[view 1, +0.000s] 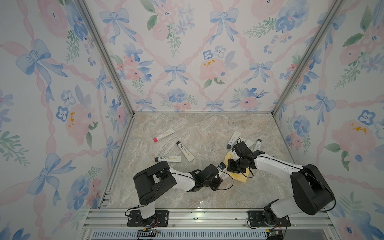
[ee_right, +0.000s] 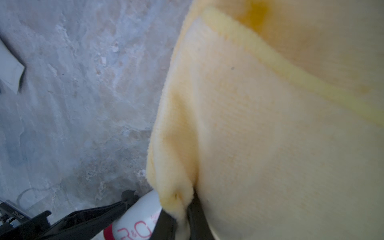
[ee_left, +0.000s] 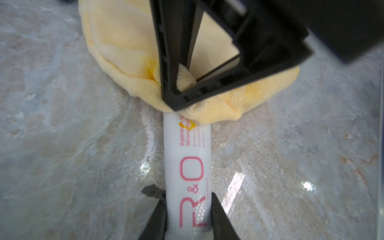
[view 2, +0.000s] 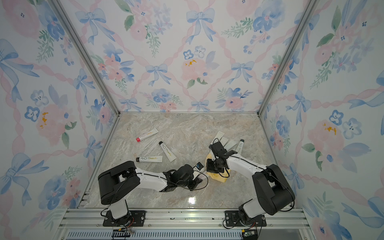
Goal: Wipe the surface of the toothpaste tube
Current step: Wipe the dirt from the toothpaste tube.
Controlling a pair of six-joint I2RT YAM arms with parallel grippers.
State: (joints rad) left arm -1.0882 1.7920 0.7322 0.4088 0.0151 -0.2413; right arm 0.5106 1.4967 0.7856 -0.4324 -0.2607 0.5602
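A white toothpaste tube (ee_left: 188, 166) with red "R&O" lettering lies along the marble tabletop. My left gripper (ee_left: 188, 199) is shut on it near its red-capped end. A yellow smear (ee_left: 192, 124) shows on the tube where a yellow cloth (ee_left: 124, 52) covers its far end. My right gripper (ee_right: 182, 216) is shut on a fold of the cloth (ee_right: 270, 124) and stands right over the tube (ee_right: 141, 212). In both top views the two grippers meet at the front centre, at the cloth (view 1: 241, 177) (view 2: 219, 177).
Three more tubes lie at centre left: a red-capped one (view 1: 164, 134) and two black-capped ones (view 1: 185, 151) (view 1: 168, 159). Several tubes (view 1: 233, 139) are bunched behind my right arm. Floral walls close in the back and both sides.
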